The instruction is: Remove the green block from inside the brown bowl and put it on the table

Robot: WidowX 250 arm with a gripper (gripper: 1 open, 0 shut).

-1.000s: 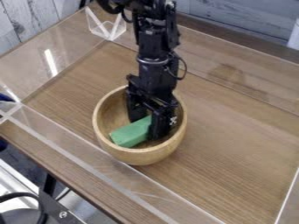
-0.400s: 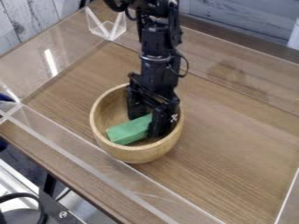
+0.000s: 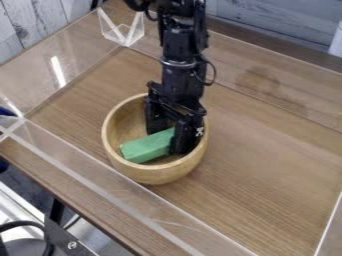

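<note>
Green block [image 3: 146,146] partly hidden behind fingers [image 3: 175,131]; contact unclear.

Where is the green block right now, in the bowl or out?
In. The green block lies inside the brown bowl, below its rim, not on the table.

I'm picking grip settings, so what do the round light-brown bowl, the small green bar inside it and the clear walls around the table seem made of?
Round light-brown bowl: apparently wood, matte, with faint grain on its thick rim. Small green bar: plain, uniform, matte; perhaps foam, plastic or painted wood, unclear. Clear walls: transparent and glossy with reflections, probably acrylic.
</note>
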